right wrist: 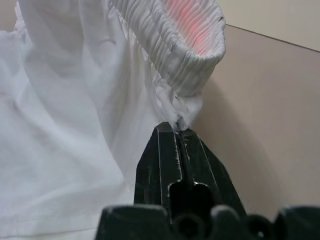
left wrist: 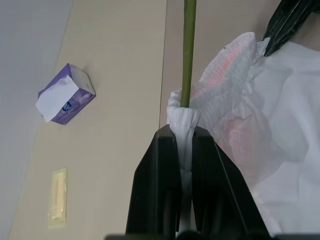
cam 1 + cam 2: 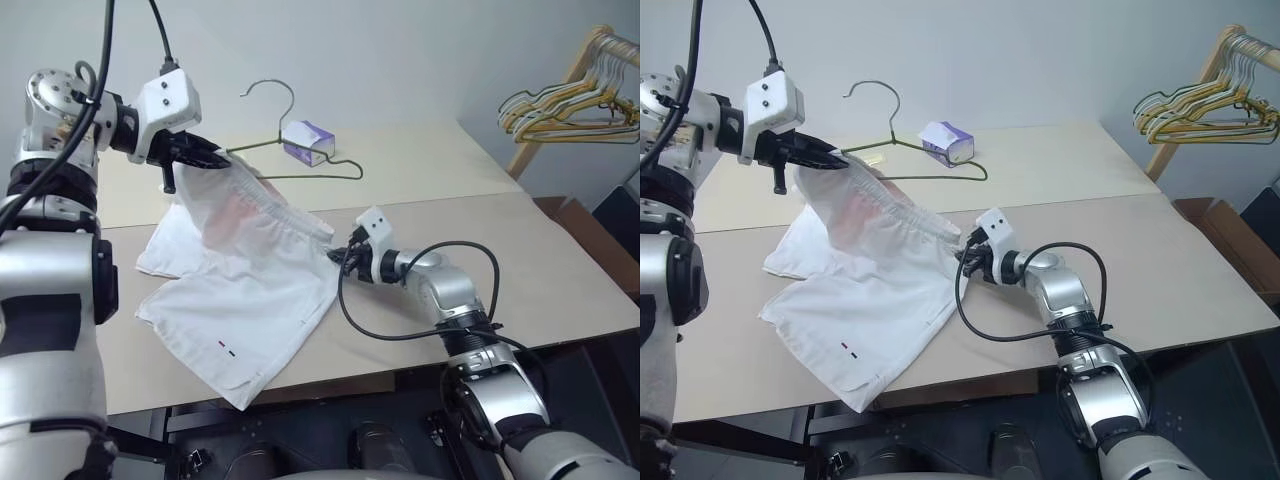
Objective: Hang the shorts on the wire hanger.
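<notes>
Left gripper (image 2: 185,131) clamped on shorts (image 3: 250,300) waistband, wire hanger (image 3: 290,150) pinched in with it, lifted above table (image 3: 560,270). Right gripper (image 1: 181,129) closed on waistband's other end, low by the table. Legs lie on table. Hanger's near end hidden inside waistband.

Bright, even indoor light; soft shadows, sharp focus.
</notes>
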Motion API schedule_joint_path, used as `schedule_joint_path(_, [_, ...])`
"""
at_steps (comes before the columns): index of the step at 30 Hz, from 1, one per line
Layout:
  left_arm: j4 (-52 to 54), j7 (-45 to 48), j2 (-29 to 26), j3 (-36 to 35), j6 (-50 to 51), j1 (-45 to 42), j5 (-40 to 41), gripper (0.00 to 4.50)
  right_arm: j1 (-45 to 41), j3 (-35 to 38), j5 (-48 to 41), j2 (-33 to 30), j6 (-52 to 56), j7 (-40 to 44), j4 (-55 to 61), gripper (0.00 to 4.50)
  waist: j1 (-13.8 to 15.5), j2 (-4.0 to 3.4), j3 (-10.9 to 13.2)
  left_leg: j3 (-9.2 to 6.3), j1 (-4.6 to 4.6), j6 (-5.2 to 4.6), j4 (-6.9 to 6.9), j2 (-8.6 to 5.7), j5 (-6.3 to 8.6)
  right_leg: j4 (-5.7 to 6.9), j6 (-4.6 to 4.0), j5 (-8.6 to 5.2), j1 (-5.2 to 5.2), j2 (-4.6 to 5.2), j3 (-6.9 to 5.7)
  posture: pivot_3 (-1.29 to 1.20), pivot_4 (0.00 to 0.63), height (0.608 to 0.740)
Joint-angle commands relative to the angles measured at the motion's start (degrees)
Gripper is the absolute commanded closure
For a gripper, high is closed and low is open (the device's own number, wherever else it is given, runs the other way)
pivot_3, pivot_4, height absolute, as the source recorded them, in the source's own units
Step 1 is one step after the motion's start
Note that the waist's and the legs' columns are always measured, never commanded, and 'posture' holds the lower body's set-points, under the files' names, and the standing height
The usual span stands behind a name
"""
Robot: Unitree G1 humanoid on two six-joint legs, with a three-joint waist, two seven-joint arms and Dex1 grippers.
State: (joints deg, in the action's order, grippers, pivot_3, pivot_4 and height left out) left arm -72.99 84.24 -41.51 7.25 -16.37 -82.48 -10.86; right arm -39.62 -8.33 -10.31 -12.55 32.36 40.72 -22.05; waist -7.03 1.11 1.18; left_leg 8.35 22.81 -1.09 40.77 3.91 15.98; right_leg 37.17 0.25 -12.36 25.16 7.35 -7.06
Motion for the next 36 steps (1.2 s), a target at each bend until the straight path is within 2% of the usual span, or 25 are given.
schedule_joint_path(1, [1.18,0.74,-1.16,-1.97,-0.58,-0.8,1.93,4.42,-1.7,0.76,-0.02,0.3,-1.92,-0.27,-0.02,4.45,0.01,0.0,0.0,0.01,0.0,0.0,0.0,0.0,0.0,0.0,0.0,0.0,0.0,0.0,0.0,-0.06,0.0,0.74])
schedule_joint_path(6, [1.87,8.02,-3.05,-1.85,-0.67,0.99,5.13,4.42,-2.49,3.82,0.36,-4.25,-1.5,-1.45,-0.73,4.45,0.03,-0.01,0.0,0.03,0.01,0.0,0.0,-0.01,0.0,0.02,0.0,0.0,0.01,0.0,0.01,-0.06,0.0,0.74])
schedule_joint_path(11, [3.15,8.26,-5.18,1.43,-0.74,3.12,8.44,4.42,-3.37,7.08,-0.97,-11.96,-2.47,2.04,-2.11,4.45,0.2,0.0,0.0,0.01,0.01,-0.01,0.04,-0.01,0.01,-0.01,0.0,0.0,-0.01,0.01,0.01,-0.07,0.0,0.74])
schedule_joint_path(15, [3.82,8.26,-5.72,2.88,-0.43,4.14,10.59,4.42,-3.35,6.57,-0.67,-15.84,-3.13,4.64,-1.58,4.45,0.11,0.0,0.0,0.0,0.0,-0.02,0.02,0.0,0.01,-0.02,0.0,0.0,0.0,0.01,0.01,-0.07,0.0,0.74])
schedule_joint_path(25, [5.7,8.26,-5.89,5.7,0.46,6.08,16.58,4.42,-5.85,4.98,0.45,-15.78,-3.17,4.47,-3.41,4.45,-0.11,0.0,0.0,0.02,-0.08,-0.01,0.04,0.01,0.0,-0.02,0.0,0.0,0.0,0.01,0.1,-0.08,0.0,0.74])
schedule_joint_path(32, [5.14,8.26,-6.92,7.96,-1.07,6.46,14.54,4.42,-8.04,4.9,1.23,-16.48,-5.23,4.92,-5.79,4.45,-0.09,0.0,0.0,0.1,-0.06,-0.01,0.03,0.0,0.01,-0.02,0.0,0.0,0.0,0.01,0.08,-0.07,0.0,0.74])
schedule_joint_path(36, [4.32,8.26,-6.64,6.48,-0.65,6.65,12.85,4.42,-7.56,4.03,1.74,-17.21,-6.09,5.88,-4.1,4.45,-0.07,0.0,0.0,0.16,-0.06,-0.01,0.04,0.0,0.01,-0.02,0.0,0.0,0.0,0.0,0.08,-0.07,0.0,0.74])
